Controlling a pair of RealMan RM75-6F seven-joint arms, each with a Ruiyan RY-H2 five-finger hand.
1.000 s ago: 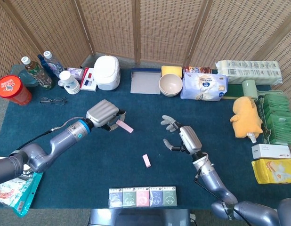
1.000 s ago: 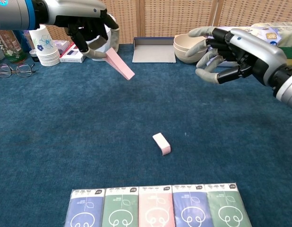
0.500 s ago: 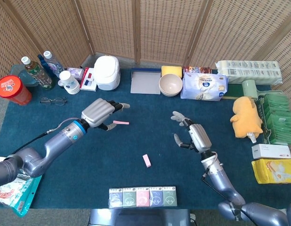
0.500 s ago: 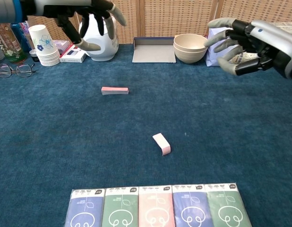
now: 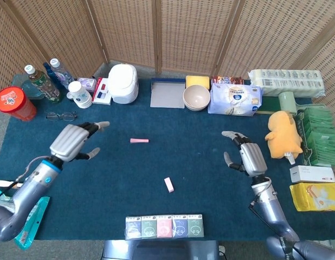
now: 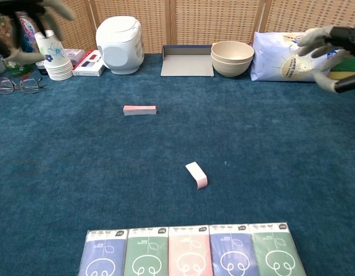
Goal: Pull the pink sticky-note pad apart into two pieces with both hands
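Pink pad pieces lie apart on blue carpet before wicker screens, both hands spread, empty.

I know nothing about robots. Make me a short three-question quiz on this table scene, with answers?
1. True or false: the left robot hand holds a pink piece.
2. How many pink pad pieces lie on the blue cloth?
3. Which piece lies nearer the packet row: A, the long flat piece, or B, the short chunky piece?

Key:
1. False; both it and the right robot hand are open and hold nothing.
2. Two, lying apart.
3. B.
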